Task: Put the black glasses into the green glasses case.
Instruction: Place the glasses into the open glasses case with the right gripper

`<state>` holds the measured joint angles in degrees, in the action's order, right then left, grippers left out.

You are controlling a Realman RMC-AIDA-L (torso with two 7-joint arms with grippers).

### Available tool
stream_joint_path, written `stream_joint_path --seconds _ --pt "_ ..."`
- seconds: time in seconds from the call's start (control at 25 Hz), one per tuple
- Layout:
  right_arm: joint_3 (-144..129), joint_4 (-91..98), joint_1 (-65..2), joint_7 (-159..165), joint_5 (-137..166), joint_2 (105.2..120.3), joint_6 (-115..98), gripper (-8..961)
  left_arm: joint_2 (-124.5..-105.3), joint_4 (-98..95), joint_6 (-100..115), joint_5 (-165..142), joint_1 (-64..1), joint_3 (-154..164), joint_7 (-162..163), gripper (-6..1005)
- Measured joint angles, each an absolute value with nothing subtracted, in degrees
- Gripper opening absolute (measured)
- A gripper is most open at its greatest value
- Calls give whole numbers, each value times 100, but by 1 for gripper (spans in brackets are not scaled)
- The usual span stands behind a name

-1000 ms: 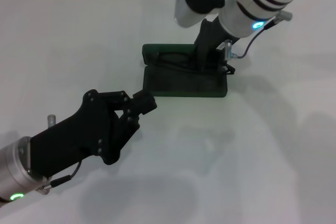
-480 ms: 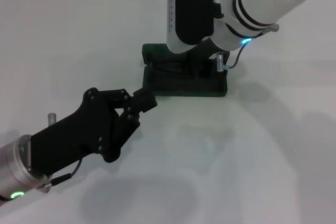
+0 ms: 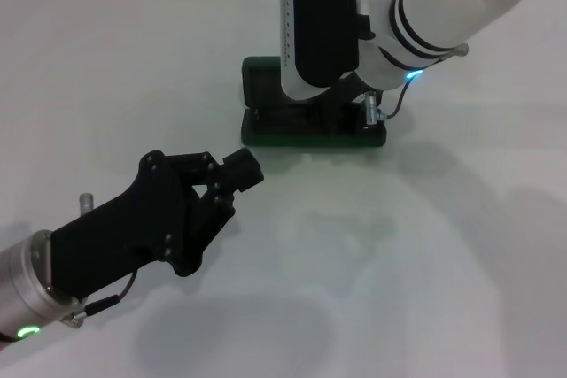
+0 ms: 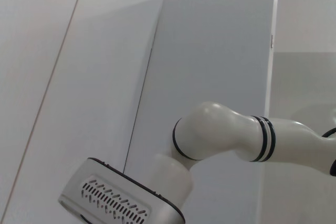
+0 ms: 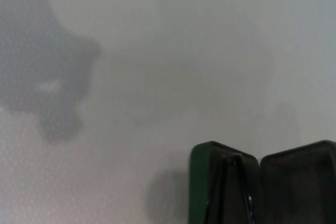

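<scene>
From the head camera I see the green glasses case [image 3: 266, 112] sitting on the smooth white desk [image 3: 106, 59], a dark green hard shell with rounded corners whose lid stands partly raised at the far side while the tray lies in front of it. My right arm's bulky white-and-black wrist housing hangs directly over the case and hides most of its interior, so I cannot see the right claw itself or tell whether its fingers are spread or pinched. My left claw [image 3: 241, 170] is a matte black, angular plastic assembly held high over the desk just short of the case's near left corner, apart from it, with its fingertips drawn together and nothing between them. The left wrist camera looks up and away from the work: I get only pale flat wall panels and the glossy white, black-banded joints of the right arm [image 4: 231, 135], plus a vented grey housing. Through the right wrist camera I see the open case from close above, two rounded green shells side by side, and the black glasses [image 5: 233, 182] lying inside one of them as thin dark wire lines against the dull lining.
</scene>
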<state>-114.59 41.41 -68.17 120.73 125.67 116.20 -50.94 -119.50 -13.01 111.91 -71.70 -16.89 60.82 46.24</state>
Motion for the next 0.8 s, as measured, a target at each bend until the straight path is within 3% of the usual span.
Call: stream_joint_path --seconds 0.8 --pt "-11461 4161 -6852 12120 12614 11619 -5138 215 -11953 -1301 11187 -7172 -1678 6082 4623 42"
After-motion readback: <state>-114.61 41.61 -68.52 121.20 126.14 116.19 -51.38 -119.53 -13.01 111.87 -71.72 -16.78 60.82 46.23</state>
